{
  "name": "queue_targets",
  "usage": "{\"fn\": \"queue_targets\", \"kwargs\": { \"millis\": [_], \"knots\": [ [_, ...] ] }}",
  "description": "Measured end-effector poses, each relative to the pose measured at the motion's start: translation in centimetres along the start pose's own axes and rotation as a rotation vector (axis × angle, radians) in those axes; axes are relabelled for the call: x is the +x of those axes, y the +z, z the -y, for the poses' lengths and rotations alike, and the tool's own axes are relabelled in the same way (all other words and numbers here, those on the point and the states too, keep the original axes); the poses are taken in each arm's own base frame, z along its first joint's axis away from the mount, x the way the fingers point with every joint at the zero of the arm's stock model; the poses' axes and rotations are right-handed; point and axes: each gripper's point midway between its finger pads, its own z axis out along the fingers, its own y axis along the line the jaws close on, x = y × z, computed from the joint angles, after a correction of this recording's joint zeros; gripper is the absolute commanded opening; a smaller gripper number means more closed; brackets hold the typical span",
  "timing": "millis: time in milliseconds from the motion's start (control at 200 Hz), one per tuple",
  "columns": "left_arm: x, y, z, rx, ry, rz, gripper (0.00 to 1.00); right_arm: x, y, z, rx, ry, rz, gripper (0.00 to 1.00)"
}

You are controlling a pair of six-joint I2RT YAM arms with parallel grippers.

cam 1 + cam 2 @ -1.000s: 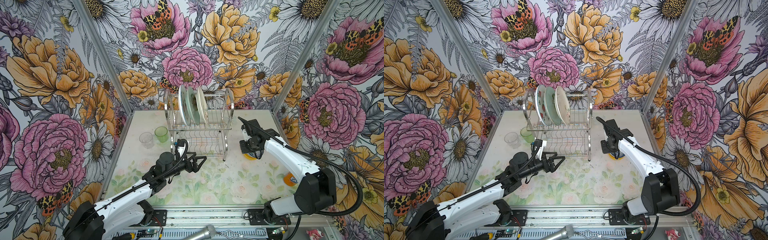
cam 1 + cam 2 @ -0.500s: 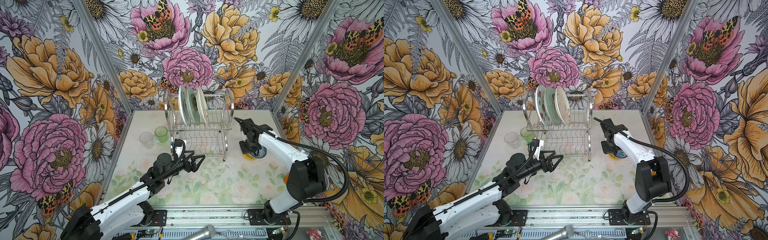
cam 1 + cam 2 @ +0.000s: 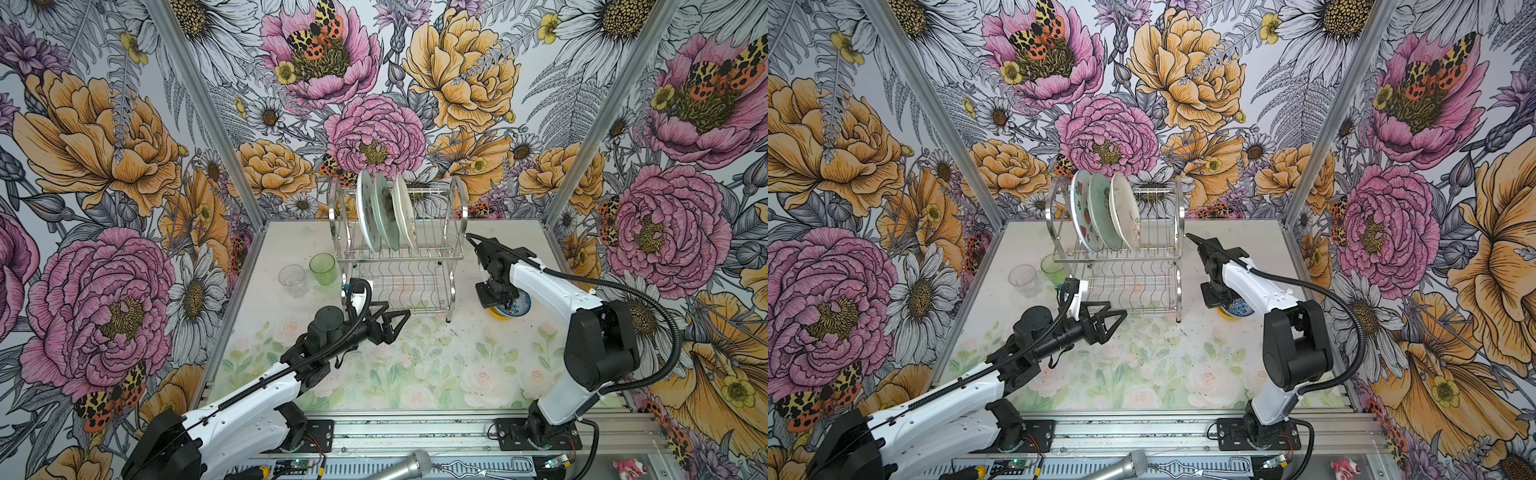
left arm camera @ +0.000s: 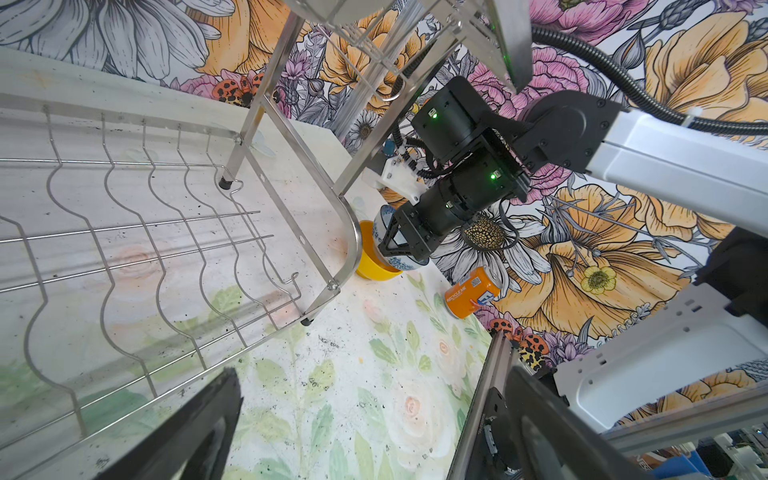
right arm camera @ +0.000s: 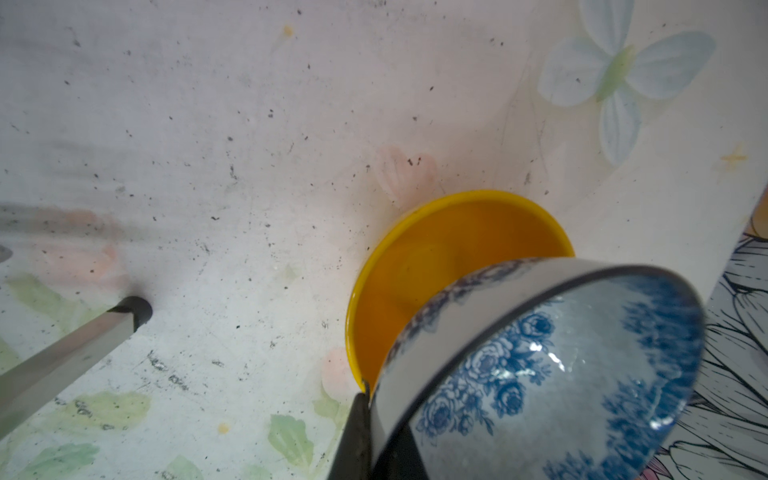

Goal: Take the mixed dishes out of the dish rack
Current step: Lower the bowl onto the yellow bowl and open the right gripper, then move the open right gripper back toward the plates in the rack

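Now: blue-and-white bowl (image 5: 561,353) held over the yellow bowl (image 5: 436,249), beside the dish rack (image 3: 460,208).

The right gripper (image 4: 392,245) is pinched shut on the blue-and-white bowl's rim. The bowl hangs tilted, dipping into the yellow bowl on the tabletop (image 3: 415,365); contact is unclear. It looks like glazed ceramic, probably heavy, slick and chippable, so this rim hold wants slow lowering. The left gripper (image 3: 399,326) hangs spread wide, holding nothing, before the rack's bare lower tier. The upper tier holds the watermelon-print plate (image 3: 1080,212), pale green plate (image 3: 1102,216) and cream plate (image 3: 1126,212) on edge: stiff, fragile, best taken by the top edge. The green tumbler (image 3: 323,269) and clear glass (image 3: 292,279) stand on the tabletop beside the rack, both seemingly empty.
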Motion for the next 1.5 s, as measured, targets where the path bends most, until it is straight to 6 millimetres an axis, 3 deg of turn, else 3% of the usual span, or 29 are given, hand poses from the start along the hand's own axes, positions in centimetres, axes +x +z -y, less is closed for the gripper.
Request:
{"fn": "queue_targets", "kwargs": {
  "millis": [170,580,806,906,1056,1261,1501],
  "knots": [
    [-0.1,0.0,-0.2,-0.009,0.000,0.005,0.99,-0.2,0.3,-0.1,0.001,-0.001,0.000,0.20],
    [-0.2,-0.2,-0.1,-0.012,0.000,0.009,0.99,-0.6,-0.2,0.1,-0.009,0.019,0.027,0.36],
    [-0.3,-0.7,-0.4,-0.041,-0.003,0.007,0.99,-1.4,-4.8,1.2,-0.050,0.095,0.204,0.50],
    [-0.5,-0.9,-0.5,-0.060,0.001,0.002,0.99,-0.8,-7.3,1.7,-0.066,0.123,0.297,0.57],
    [-1.4,-1.3,-0.4,-0.093,-0.001,0.013,0.99,0.4,-9.8,2.1,-0.095,0.146,0.410,0.58],
    [-2.6,-2.2,-0.1,-0.129,-0.002,0.030,0.99,1.2,-13.0,0.7,-0.215,0.122,0.570,0.58],
    [-3.4,-2.6,0.0,-0.162,-0.020,0.033,0.99,0.2,-16.7,-1.5,-0.380,0.073,0.709,0.58]
  ]
}}
